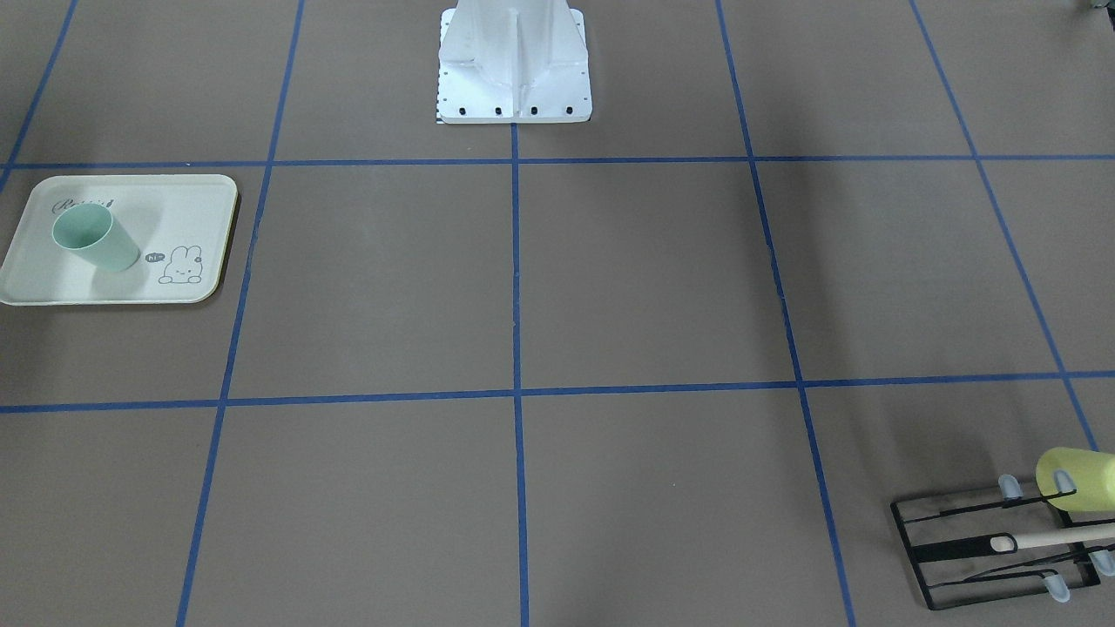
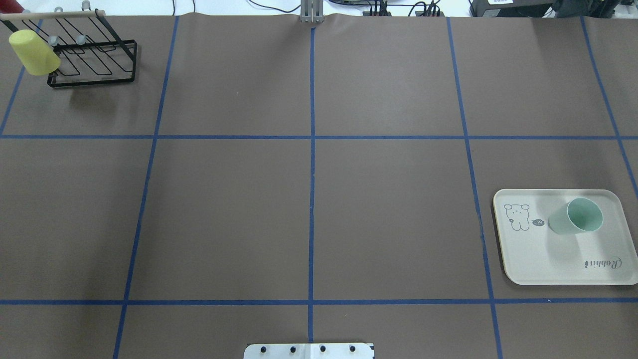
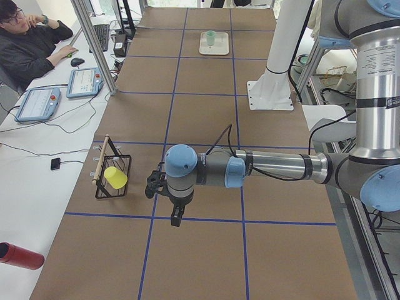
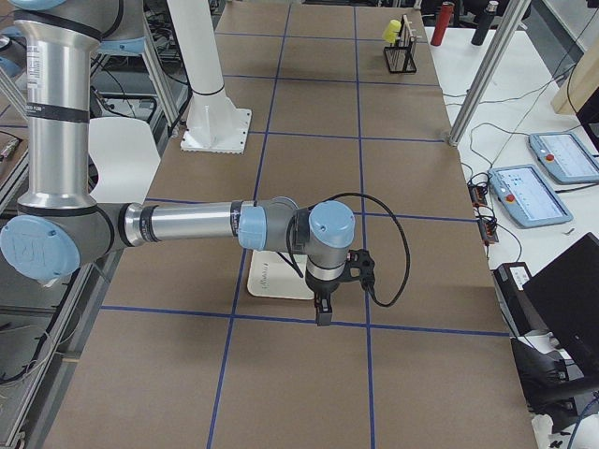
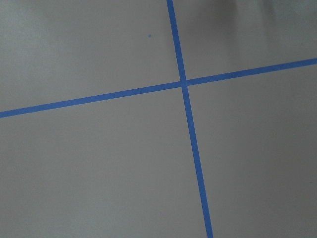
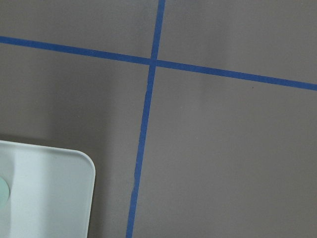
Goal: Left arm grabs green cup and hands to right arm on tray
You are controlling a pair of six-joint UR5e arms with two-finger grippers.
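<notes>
Task to all appearances finished, yet two hazards worth flagging. Nearest, by the left arm (image 3: 262, 167): a black wire rack (image 2: 92, 83) with a yellow cup (image 2: 32, 46) hung on it, not far from the left end effector (image 3: 177, 217). Risk there of catching the rack or tipping that cup off on a careless sideways swing. Farther along, at the other end of the worktop (image 2: 309, 214): the green cup (image 2: 575, 216) standing upright, mouth up, on the tray (image 2: 548, 264), next to the bunny drawing and held by nothing. Light and tall for its base, so probably easy to topple. With the right end effector (image 4: 323, 313) hanging just off the tray's corner, risk of nudging the tray or knocking the cup over on any low pass across the rim. Safer to lift clear before travelling.

As for pose — left arm with forearm reaching out roughly level above the worktop, wrist turned down, end effector pointing at a crossing of blue tape lines, touching nothing. Right arm (image 4: 187, 224) much the same at the far end: forearm level, wrist down, tool above bare worktop beside the tray. Apart or together — impossible to tell for either end effector's jaws, both being visible only from the side views and absent from the wrist views.
</notes>
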